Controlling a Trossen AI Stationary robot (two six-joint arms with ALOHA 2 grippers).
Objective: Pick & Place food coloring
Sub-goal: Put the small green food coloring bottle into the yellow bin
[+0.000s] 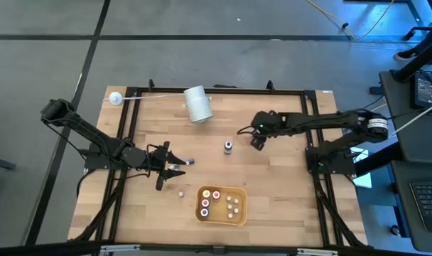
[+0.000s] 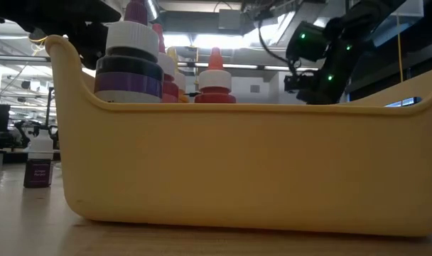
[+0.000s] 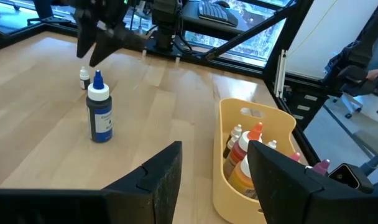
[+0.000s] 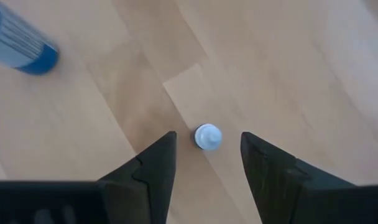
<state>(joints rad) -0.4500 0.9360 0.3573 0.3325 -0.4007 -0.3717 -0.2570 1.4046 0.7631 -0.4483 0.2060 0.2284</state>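
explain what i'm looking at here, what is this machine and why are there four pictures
It is a robot with two dark arms at a wooden table. Each arm ends in a two-finger hand.

One picture looks straight down from above. One looks level across the table, right up against the yellow tray. The other two come from cameras on the wrists, looking past each hand's own fingers.

The tray holds several small dropper bottles. Also on the table are a blue-capped bottle standing near the middle, a white roll and a ball on a thin rod.

The left hand is open and empty. The right hand is open above a tiny white-capped bottle. Nothing is held.
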